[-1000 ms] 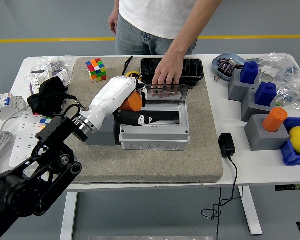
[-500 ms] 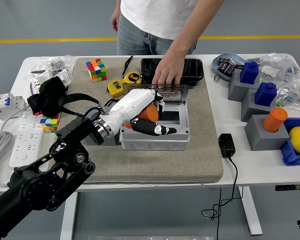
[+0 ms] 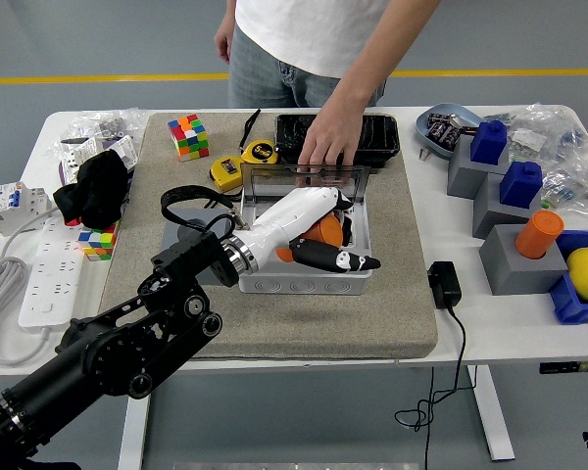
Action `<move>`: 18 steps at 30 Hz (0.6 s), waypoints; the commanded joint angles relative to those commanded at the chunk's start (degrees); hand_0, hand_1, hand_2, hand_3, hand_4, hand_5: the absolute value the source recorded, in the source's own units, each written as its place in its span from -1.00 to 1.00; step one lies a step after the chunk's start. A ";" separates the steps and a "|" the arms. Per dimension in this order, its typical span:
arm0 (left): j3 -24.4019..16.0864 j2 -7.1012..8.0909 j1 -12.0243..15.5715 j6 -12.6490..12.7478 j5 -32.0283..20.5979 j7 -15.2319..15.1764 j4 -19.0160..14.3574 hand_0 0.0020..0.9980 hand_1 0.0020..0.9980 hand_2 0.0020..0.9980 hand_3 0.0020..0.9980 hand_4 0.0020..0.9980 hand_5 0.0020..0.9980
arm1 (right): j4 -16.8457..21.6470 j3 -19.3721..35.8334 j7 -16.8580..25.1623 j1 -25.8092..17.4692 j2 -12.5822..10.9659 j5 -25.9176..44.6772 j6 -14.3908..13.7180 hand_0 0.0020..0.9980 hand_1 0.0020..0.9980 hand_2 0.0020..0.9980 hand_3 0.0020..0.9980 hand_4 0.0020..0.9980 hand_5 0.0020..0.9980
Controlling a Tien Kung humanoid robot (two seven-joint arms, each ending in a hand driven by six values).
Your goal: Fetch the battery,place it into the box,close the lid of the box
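The fingers of the left hand [image 3: 314, 235] are curled around an orange battery [image 3: 322, 233], of which only a small part shows between the white palm and the black fingertips [image 3: 358, 261]; the rest of the battery is hidden by the hand. The hand holds it over the open grey box [image 3: 304, 277], and whether the battery touches the box's floor I cannot tell, because the hand covers the inside. The box's clear lid [image 3: 299, 179] stands up at the far side, and a person's hand [image 3: 325, 145] rests on its top edge. The box sits on a beige mat [image 3: 412, 284] on the white table [image 3: 510, 323]. Behind the lid lies a black tray [image 3: 382, 132], partly covered by the person's hand. The black left arm [image 3: 127, 343] comes in from the lower left corner, where it is cut off. Of the right hand only a fingertip is visible, at the lower right edge.
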 joint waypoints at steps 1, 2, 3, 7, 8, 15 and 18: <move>-0.05 -0.10 -0.20 0.19 0.55 -0.19 0.41 -0.93 -1.00 -1.00 -1.00 0.97 0.16 | 0.00 -0.08 0.01 0.00 0.02 0.05 -0.03 0.83 0.80 0.73 0.74 1.00 1.00; -0.10 -0.10 -0.40 0.38 0.87 -0.36 0.86 -0.93 -1.00 -1.00 -1.00 0.97 0.16 | 0.00 -0.17 0.03 0.00 0.01 0.12 -0.06 0.83 0.80 0.73 0.74 1.00 1.00; -0.16 -0.10 -0.66 0.62 1.21 -0.56 1.49 -0.93 -1.00 -1.00 -1.00 0.97 0.16 | 0.00 -0.28 0.05 0.00 0.00 0.23 -0.08 0.83 0.80 0.73 0.74 1.00 1.00; -0.49 -0.10 -2.10 1.37 1.80 -1.21 4.25 -0.93 -1.00 -1.00 -1.00 0.96 0.16 | 0.00 -0.22 -0.08 0.07 -0.07 0.12 -0.10 0.82 0.80 0.73 0.74 1.00 1.00; -0.59 -0.10 -2.28 1.48 1.89 -1.28 4.56 -0.93 -1.00 -1.00 -1.00 0.96 0.16 | 0.00 -0.21 -0.09 0.08 -0.09 0.12 -0.09 0.82 0.80 0.73 0.74 1.00 1.00; -1.47 -0.10 -3.12 2.19 3.57 -1.61 6.19 -0.93 -1.00 -1.00 -1.00 0.96 0.16 | 0.00 -0.23 -0.05 0.20 0.00 0.30 -0.11 0.82 0.80 0.73 0.74 1.00 1.00; -1.42 -0.10 -3.35 2.58 3.99 -1.82 6.71 -0.93 -1.00 -1.00 -1.00 0.97 0.17 | 0.00 -0.48 0.03 0.26 0.06 0.55 -0.12 0.82 0.80 0.73 0.74 1.00 1.00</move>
